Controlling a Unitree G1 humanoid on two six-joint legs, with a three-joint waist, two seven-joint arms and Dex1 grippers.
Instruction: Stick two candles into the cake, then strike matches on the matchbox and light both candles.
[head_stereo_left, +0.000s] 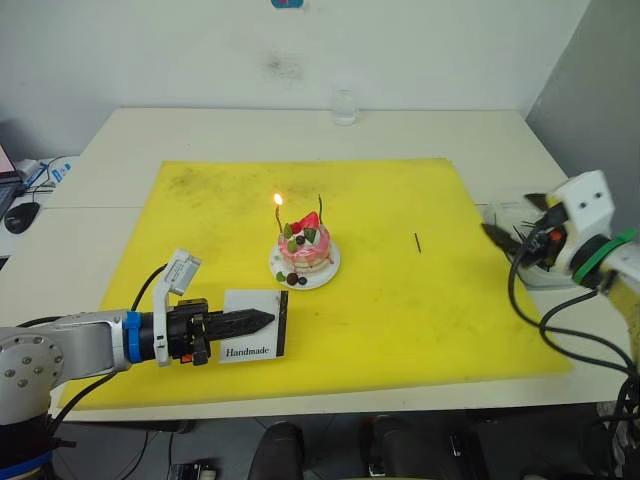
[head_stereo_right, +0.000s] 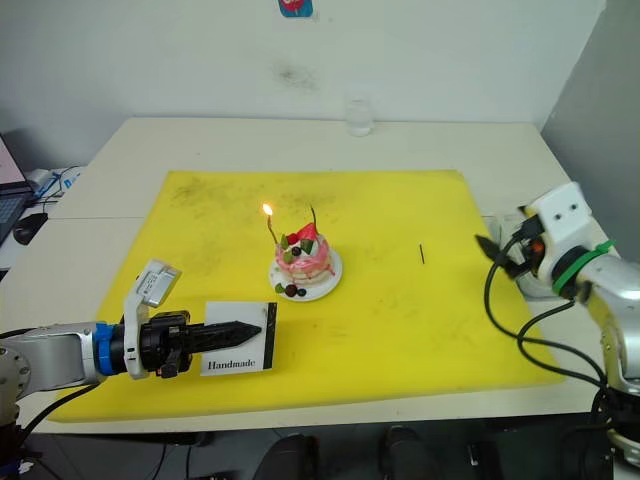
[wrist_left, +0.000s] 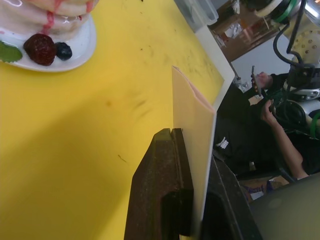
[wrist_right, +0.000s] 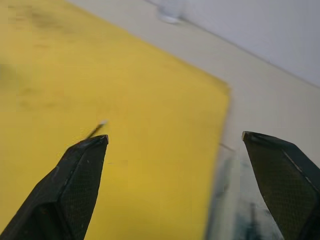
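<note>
The cake (head_stereo_left: 304, 250) sits on its small white plate (head_stereo_left: 330, 270) at the middle of the yellow mat (head_stereo_left: 400, 320). Two thin candles stand in the cake. The left candle (head_stereo_left: 279, 218) burns with a small flame; the right candle (head_stereo_left: 321, 207) shows no flame. My left gripper (head_stereo_left: 262, 321) is shut on the white matchbox (head_stereo_left: 252, 340), which it holds up over the mat's front. A dark match (head_stereo_left: 417, 242) lies on the mat right of the cake. Over the mat's right edge, my right gripper (head_stereo_left: 512, 220) hangs open and empty, with the match (wrist_right: 97, 130) ahead of it.
A clear plastic container (head_stereo_left: 540, 272) stands on the table under my right gripper. A small glass (head_stereo_left: 344, 106) is at the table's back edge. Cables hang off the right arm. A person's hand (wrist_left: 267, 112) shows beyond the table's front edge.
</note>
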